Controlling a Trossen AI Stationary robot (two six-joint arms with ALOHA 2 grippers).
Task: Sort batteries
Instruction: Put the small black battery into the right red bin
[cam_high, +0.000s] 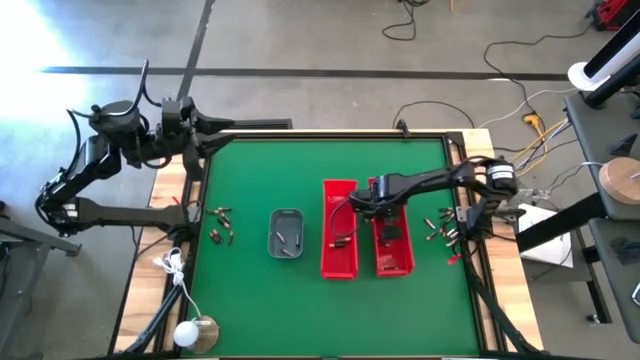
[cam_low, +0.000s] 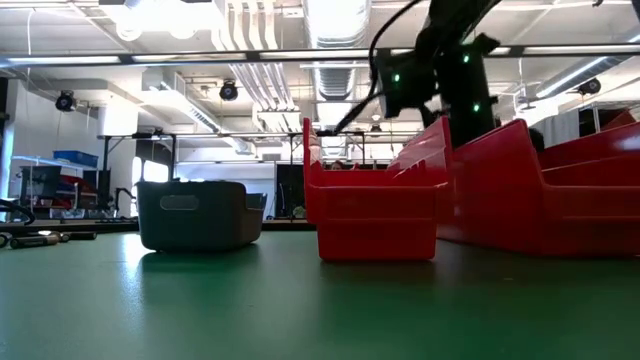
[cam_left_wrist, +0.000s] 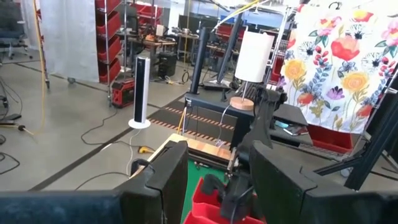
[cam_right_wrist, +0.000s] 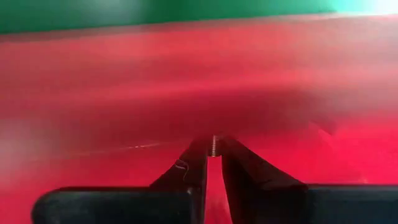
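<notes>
Small dark batteries lie on the green mat in two loose groups: one left of the grey tray (cam_high: 222, 214), one right of the red bins (cam_high: 440, 226). Some dark pieces lie in the right red bin (cam_high: 392, 234). My right gripper (cam_high: 358, 206) hangs over the two red bins, low above red plastic in the right wrist view, fingers nearly together (cam_right_wrist: 214, 155) on a tiny silvery thing. In the low view it shows above the bins (cam_low: 440, 85). My left gripper (cam_high: 192, 132) waits open beyond the table's far left corner (cam_left_wrist: 214, 186). My right gripper pinches a tiny silvery, ridged piece (cam_right_wrist: 214, 145) between the free ends of its two fingers; it looks like one end of a battery, and the fingers hide whatever else there is of it. The fingers point down toward the red bin's floor, and the piece is lifted clear.
The grey tray (cam_high: 286, 232) stands left of the left red bin (cam_high: 338, 232) and holds a few small pieces. A white cable and a round disc (cam_high: 196, 333) lie at the near left corner. Bare green mat (cam_high: 300, 170) stretches across the near part.
</notes>
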